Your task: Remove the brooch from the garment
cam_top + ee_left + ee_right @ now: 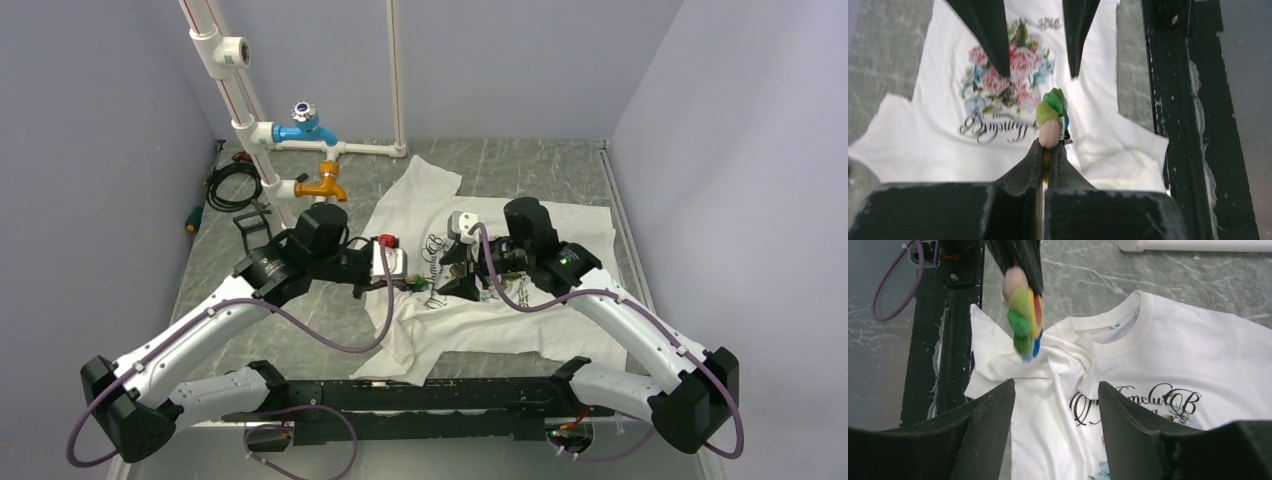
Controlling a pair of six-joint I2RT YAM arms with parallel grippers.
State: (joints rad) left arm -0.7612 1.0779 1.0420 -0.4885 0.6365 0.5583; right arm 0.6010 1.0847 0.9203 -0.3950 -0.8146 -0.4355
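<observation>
The white T-shirt (520, 320) with its rose print (1008, 75) and black cursive lettering (1143, 400) lies spread on the table. My left gripper (1050, 145) is shut on the small multicolored brooch (1050, 117) and holds it above the shirt near the collar (1120, 322). The brooch also shows in the right wrist view (1023, 315), over bunched fabric; it no longer touches the cloth. My right gripper (1055, 385) is open and empty, hovering over the shirt just right of the left gripper (412, 280). Its fingers (990, 35) show in the left wrist view.
A white pipe frame (245, 110) with a blue tap (305, 125) and an orange tap (325, 185) stands at the back left. A coiled black cable (232, 185) lies beside it. A black rail (450, 395) runs along the near edge. Walls close in both sides.
</observation>
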